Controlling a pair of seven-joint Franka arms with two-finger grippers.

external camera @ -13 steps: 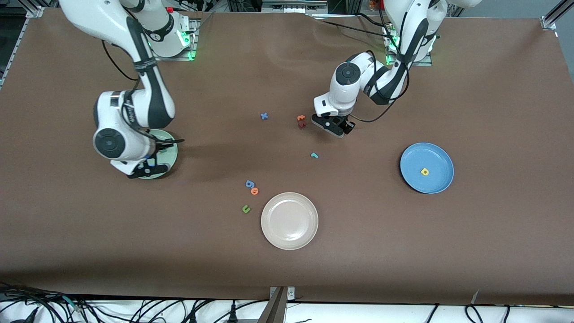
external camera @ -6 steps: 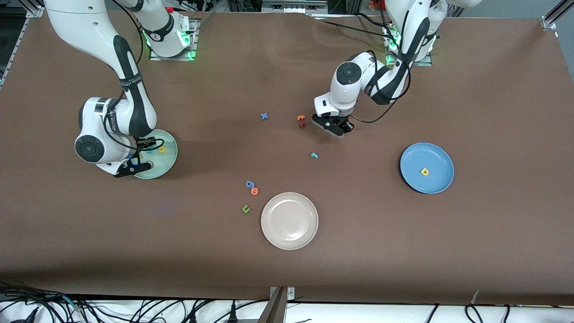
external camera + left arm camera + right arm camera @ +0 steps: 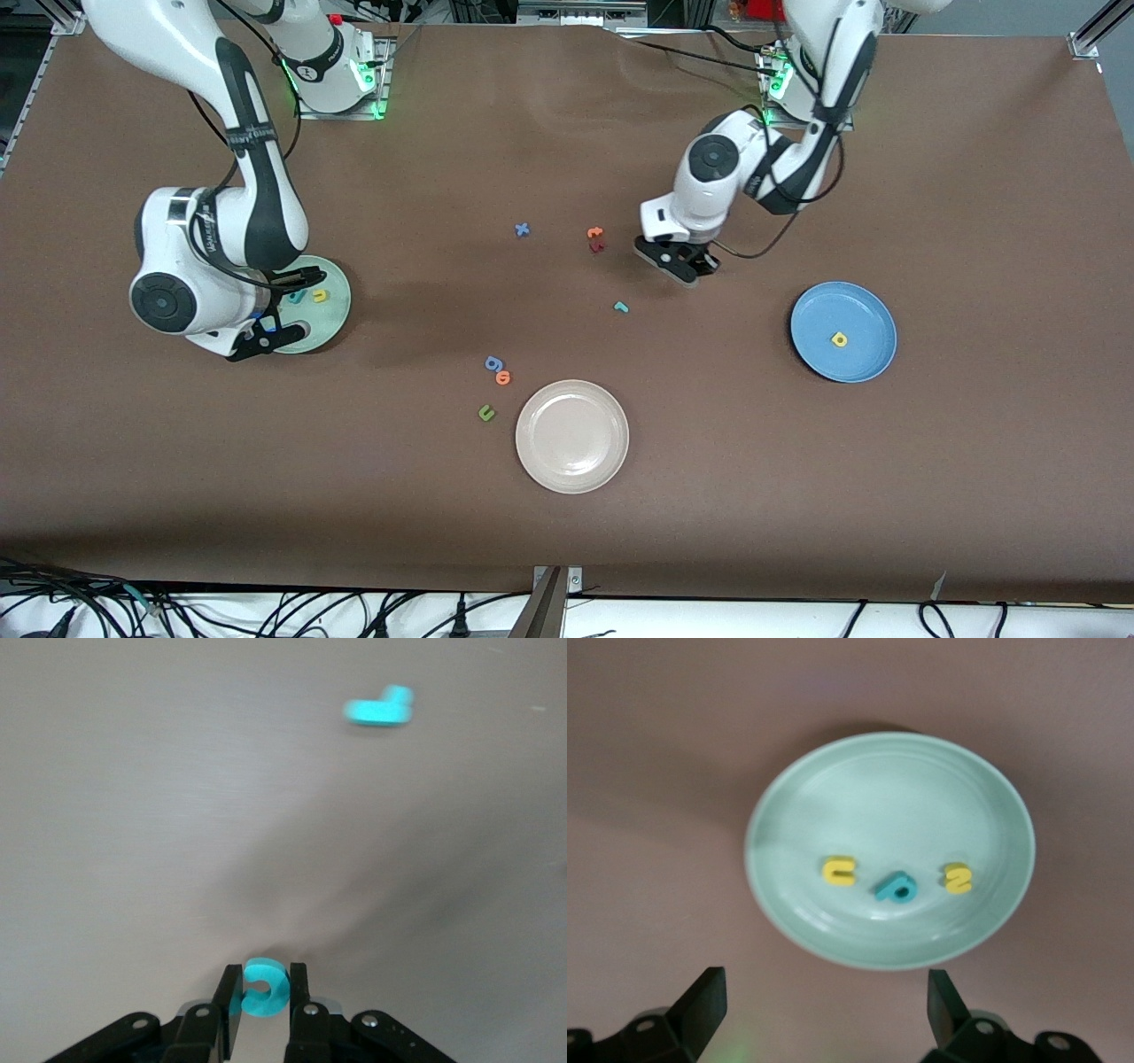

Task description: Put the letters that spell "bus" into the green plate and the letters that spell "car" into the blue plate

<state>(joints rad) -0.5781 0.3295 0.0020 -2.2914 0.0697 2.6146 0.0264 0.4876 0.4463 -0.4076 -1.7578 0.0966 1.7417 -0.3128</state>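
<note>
My left gripper (image 3: 684, 264) hangs over the bare table between the loose letters and the blue plate (image 3: 864, 310), shut on the teal c (image 3: 264, 987). The teal r (image 3: 621, 307) lies on the table close by, also in the left wrist view (image 3: 381, 707). A yellow a (image 3: 838, 338) rests in the blue plate. My right gripper (image 3: 268, 337) stands open at the green plate's (image 3: 334, 317) edge with nothing between its fingers. In that plate (image 3: 890, 780) lie the yellow u (image 3: 839, 871), the teal b (image 3: 897, 889) and the yellow s (image 3: 958, 878).
A beige-white plate (image 3: 571, 470) sits nearest the front camera. Beside it lie a blue g (image 3: 493, 362), an orange letter (image 3: 503, 377) and a green u (image 3: 485, 412). A blue x (image 3: 522, 229), an orange letter (image 3: 594, 233) and a dark red letter (image 3: 596, 247) lie mid-table.
My right gripper has opened and drawn back from over the green plate, uncovering the letters in it. My left gripper has shut on the teal c and shifted toward the blue plate.
</note>
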